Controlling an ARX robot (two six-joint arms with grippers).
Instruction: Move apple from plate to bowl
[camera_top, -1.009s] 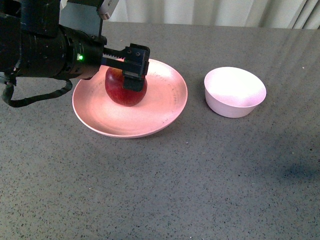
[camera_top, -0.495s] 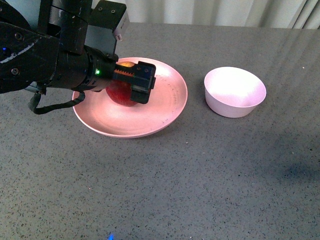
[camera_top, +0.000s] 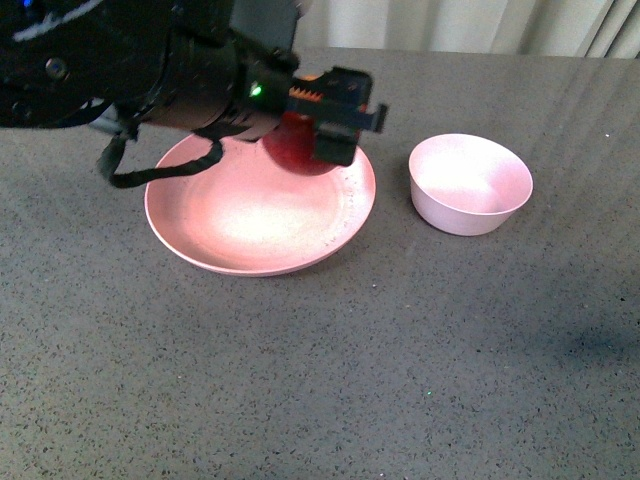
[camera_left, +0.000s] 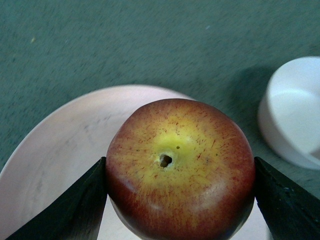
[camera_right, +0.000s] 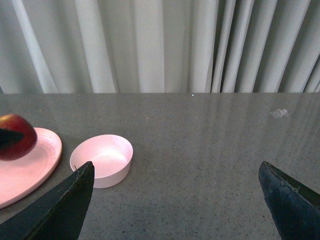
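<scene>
My left gripper (camera_top: 322, 128) is shut on the dark-red apple (camera_top: 288, 146) and holds it in the air above the right part of the salmon-pink plate (camera_top: 250, 225). In the left wrist view the apple (camera_left: 180, 150) shows its yellow stem patch, with a black finger pressed on each side. The plate (camera_left: 55, 150) lies below it, and the pale bowl (camera_left: 295, 110) stands off to one side. The bowl (camera_top: 470, 185) stands empty to the right of the plate. My right gripper (camera_right: 175, 200) is open over bare table, away from the bowl (camera_right: 102, 160).
The dishes stand on a grey speckled tabletop (camera_top: 380, 380). White curtains (camera_right: 160, 45) hang behind its far edge. The left arm's black body (camera_top: 130, 70) and cable reach over the plate's back left.
The left gripper has lifted the apple off the middle of the plate and carried it right, toward the bowl. The plate's centre now lies bare.
</scene>
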